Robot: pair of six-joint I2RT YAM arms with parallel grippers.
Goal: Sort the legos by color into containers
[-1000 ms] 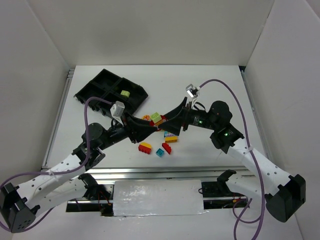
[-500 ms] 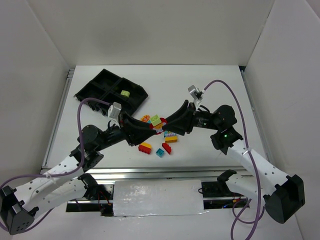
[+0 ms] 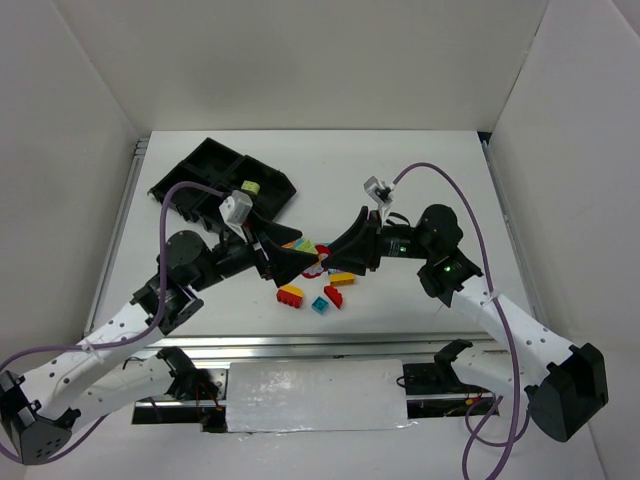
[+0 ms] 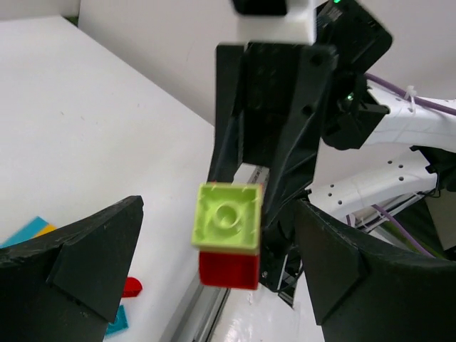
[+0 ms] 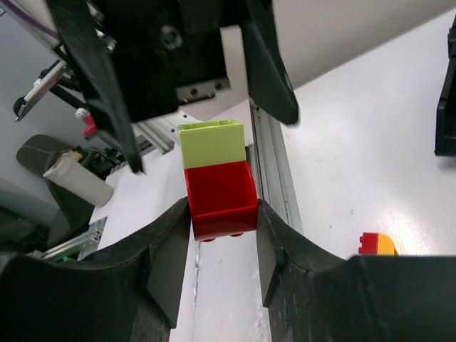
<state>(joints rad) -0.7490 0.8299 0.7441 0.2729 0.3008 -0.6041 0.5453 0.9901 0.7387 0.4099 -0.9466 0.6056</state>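
Since the earlier frame the left gripper (image 4: pixel 217 214) has been opened from part-way to its full spread, and the right gripper (image 5: pixel 222 214) has been closed. Nothing is being held by the left one now; its fingers are being kept clear on either side of the stacked brick (image 5: pixel 216 178). That brick, pale green on red, is being gripped at its red half by the right gripper, above the table (image 3: pixel 430 160) between the two arms. Loose legos are being left on the near side of the grippers: a red-and-yellow lego (image 3: pixel 291 294), a teal lego (image 3: pixel 320 305), a red lego (image 3: pixel 333 296) and an orange lego (image 3: pixel 342 279). A yellow-green brick (image 3: pixel 249 188) is being kept in the right-hand compartment of the black tray (image 3: pixel 182 166).
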